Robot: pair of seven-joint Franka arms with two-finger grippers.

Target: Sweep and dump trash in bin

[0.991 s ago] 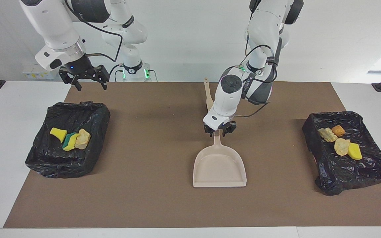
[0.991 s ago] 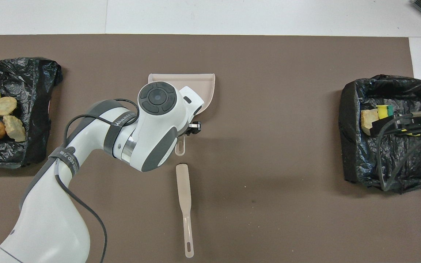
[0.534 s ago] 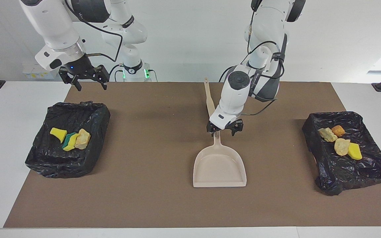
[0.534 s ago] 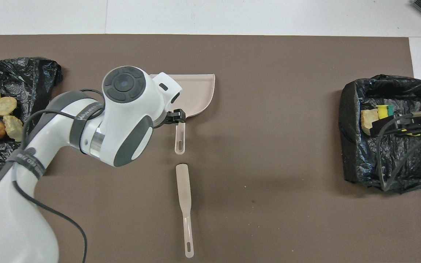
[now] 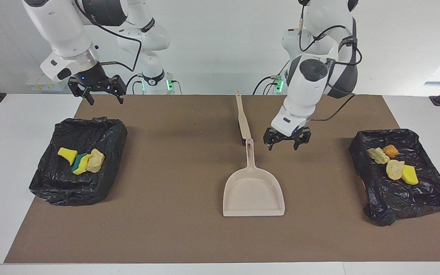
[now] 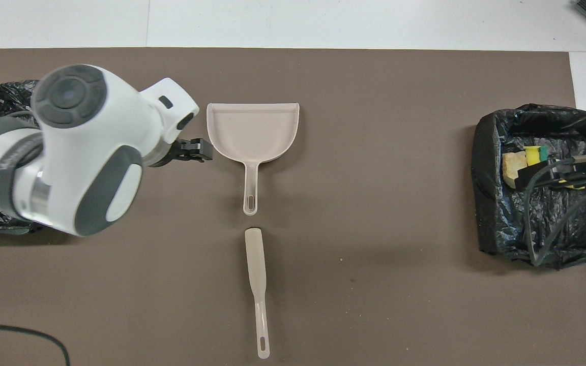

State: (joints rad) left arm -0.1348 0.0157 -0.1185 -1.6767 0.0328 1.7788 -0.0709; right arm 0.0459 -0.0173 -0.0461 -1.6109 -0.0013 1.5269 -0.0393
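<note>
Trash [image 5: 392, 162]: seven scraps, split between two black-lined bins [image 5: 430, 191]; no common pointing direction.
Left hand [image 5: 287, 141]: fingers apart, over mat beside dustpan [image 5: 253, 191] handle.
Right hand [image 5: 97, 93]: fingers apart, above its bin's rim.

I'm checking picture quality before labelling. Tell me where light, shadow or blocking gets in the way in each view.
Facing view: even light, soft shadows on the mat under both arms, bright glare at the edge by the left arm's bin. Overhead view: the left arm's body hides most of that bin, and the right hand and its cable cover part of the trash in the other bin.
</note>
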